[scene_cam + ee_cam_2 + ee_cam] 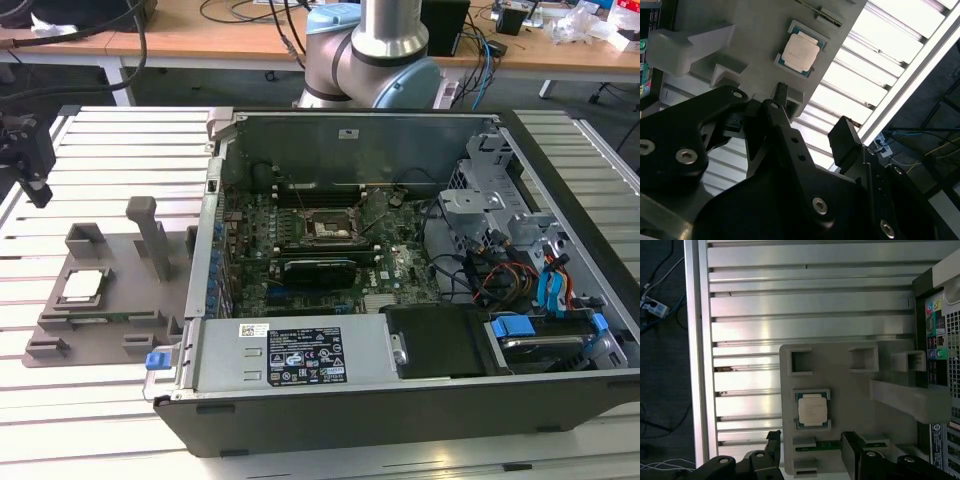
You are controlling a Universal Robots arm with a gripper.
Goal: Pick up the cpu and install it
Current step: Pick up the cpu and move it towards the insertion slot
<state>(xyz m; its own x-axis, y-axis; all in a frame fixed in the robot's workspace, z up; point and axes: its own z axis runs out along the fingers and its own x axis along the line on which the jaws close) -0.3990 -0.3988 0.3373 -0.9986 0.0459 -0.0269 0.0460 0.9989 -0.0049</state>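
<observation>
the claw [811, 440] hangs wide and empty over the grey fixture tray [850, 390]. the cpu [812, 410] lies flat in its recess nearby (untouched). best to centre the 2 fingers over opposite edges and keep square.

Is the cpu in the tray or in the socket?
In the grey fixture tray: the cpu lies flat in its recess.
</observation>
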